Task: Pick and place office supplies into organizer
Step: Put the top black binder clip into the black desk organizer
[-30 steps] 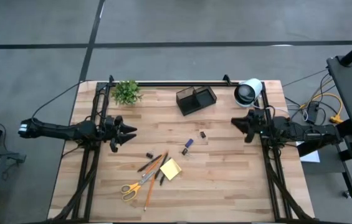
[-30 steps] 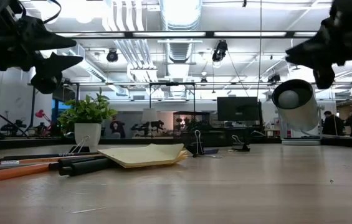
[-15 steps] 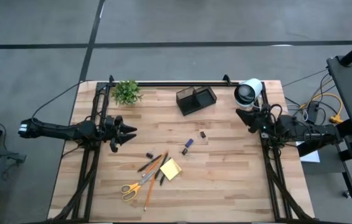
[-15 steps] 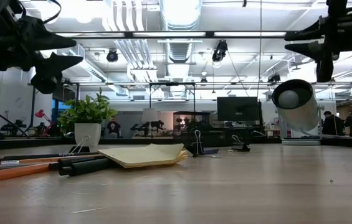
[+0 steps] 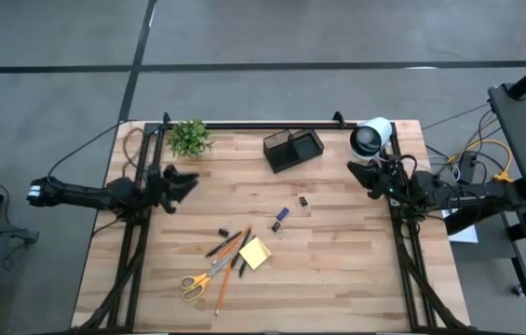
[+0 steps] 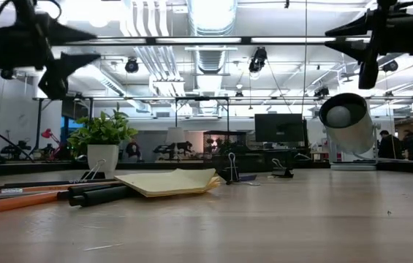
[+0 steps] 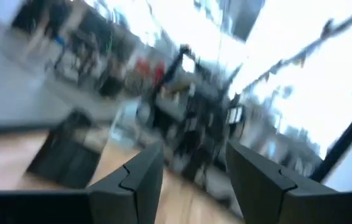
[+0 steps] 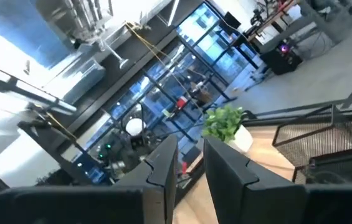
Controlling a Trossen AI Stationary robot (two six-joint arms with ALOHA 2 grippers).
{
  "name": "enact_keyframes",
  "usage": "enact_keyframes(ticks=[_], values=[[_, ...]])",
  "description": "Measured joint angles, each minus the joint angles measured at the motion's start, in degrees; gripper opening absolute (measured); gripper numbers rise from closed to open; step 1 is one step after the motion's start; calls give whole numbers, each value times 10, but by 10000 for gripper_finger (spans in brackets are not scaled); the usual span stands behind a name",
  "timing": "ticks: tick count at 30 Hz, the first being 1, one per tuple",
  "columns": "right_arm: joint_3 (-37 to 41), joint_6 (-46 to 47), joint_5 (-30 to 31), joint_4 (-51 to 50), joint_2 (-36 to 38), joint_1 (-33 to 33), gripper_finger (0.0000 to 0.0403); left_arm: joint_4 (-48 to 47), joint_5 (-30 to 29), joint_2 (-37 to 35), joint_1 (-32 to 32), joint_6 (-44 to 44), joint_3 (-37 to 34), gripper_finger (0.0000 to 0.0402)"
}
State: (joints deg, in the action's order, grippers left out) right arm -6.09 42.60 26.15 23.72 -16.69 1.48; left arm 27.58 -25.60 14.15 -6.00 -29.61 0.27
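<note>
Careful: your left gripper (image 5: 188,180), partly open, could scatter the pencils (image 5: 229,244) at five o'clock; right gripper (image 5: 354,168) narrow, empty.

Left wrist view heavily blurred; dark box (image 7: 70,152) there cannot be identified. Organizer (image 8: 325,149) cut by right wrist view's edge. Tiny dark and blue bits (image 5: 283,214) too small to identify. Low view: orange pencil (image 6: 5,204) cut off at edge.
</note>
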Motion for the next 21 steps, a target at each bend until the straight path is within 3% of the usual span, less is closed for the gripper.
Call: enact_keyframes(ticks=[7,12,15,21], values=[[0,41,63,38,-12,0,68,156,-19,0,0,12,0,159],[0,62,70,54,-15,0,68,221,-23,2,0,60,0,159],[0,66,108,56,-23,-10,68,230,-22,1,0,59,0,159],[-18,61,42,41,-72,-24,68,236,-26,1,0,60,0,159]])
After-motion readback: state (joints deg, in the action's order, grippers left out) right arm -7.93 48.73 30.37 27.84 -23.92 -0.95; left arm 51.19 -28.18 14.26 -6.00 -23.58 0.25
